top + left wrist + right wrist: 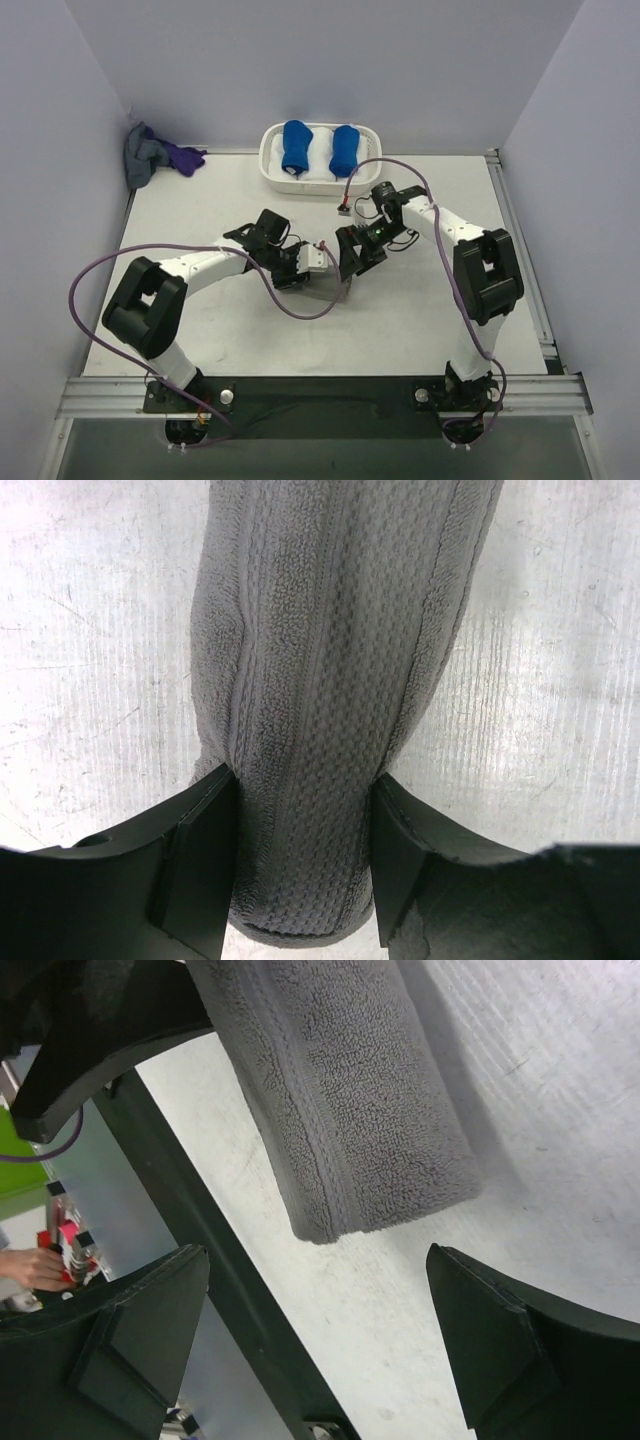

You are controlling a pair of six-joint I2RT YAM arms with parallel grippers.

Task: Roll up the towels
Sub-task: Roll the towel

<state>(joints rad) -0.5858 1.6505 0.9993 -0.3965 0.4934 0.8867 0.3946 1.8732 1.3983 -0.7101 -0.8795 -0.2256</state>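
A grey terry towel [330,650] lies rolled into a thick tube on the white table. My left gripper [305,865] is shut on one end of the roll, both pads pressed into its sides. In the top view the roll [325,290] shows as a dim grey patch under the left gripper [316,262] at the table's middle. My right gripper [318,1300] hangs open just off the towel's other end [350,1110], touching nothing. It sits close beside the left one in the top view [352,258].
A white basket [268,160] at the back centre holds two bright blue rolls [297,146] [344,150]. A grey cloth heap [146,158] and a small purple cloth [186,157] lie in the back left corner. Purple cables loop over the table from both arms.
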